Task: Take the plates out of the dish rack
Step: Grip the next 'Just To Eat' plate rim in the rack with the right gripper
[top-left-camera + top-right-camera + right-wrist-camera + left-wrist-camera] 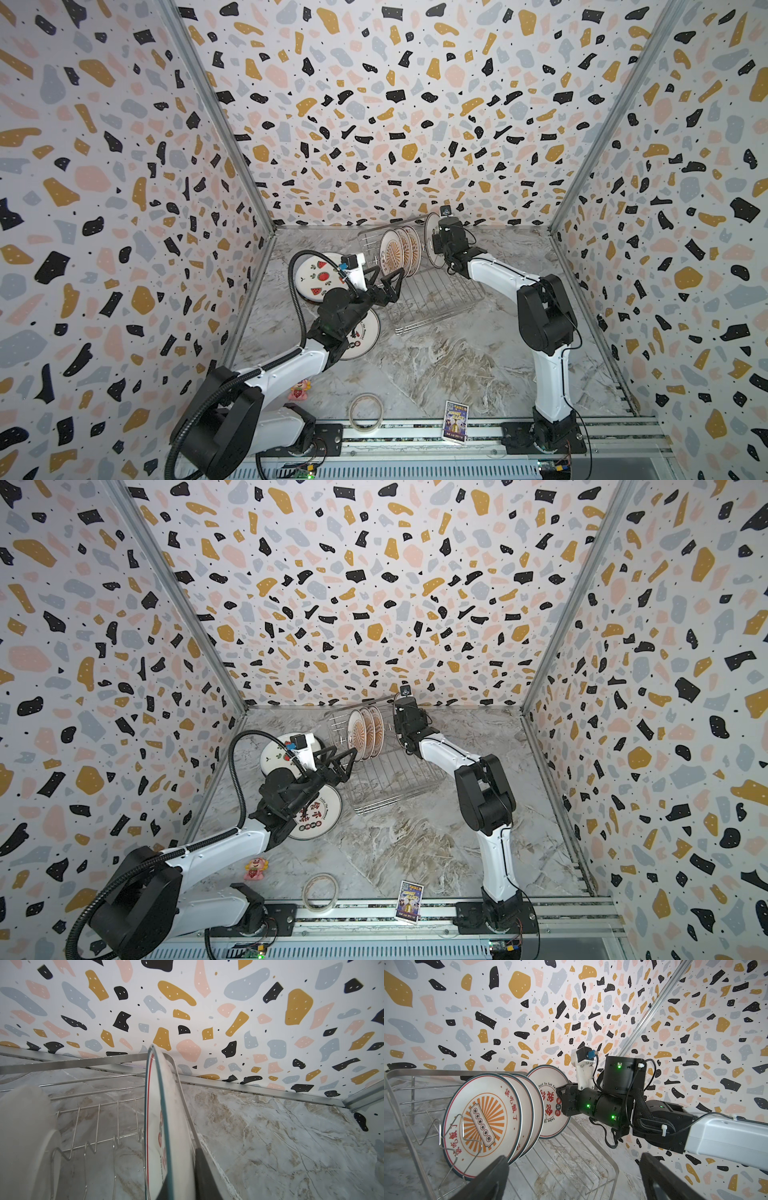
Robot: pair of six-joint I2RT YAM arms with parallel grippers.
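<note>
Silver wire dish rack (432, 299) on the marble desk (436, 365); three sunburst plates (392, 253) stand on edge between prongs, rims exposed. Right pincer (564, 1095) pinches the end plate (548, 1080) by its rim, a hold suited to lifting it clear. Left pincer (390, 272) hangs spread beside the rack, seemingly not touching. The right wrist view shows the grip edge-on; both top views hide it.

Silver wire rack (436, 299). Three sunburst plates (392, 253): white, orange rays, red characters. At their three o'clock, the teal-rimmed plate (550, 1105): white, red-black characters. At the rack's nine o'clock, the watermelon plate (316, 276): white, red slices. Grey marbled table (457, 365).
</note>
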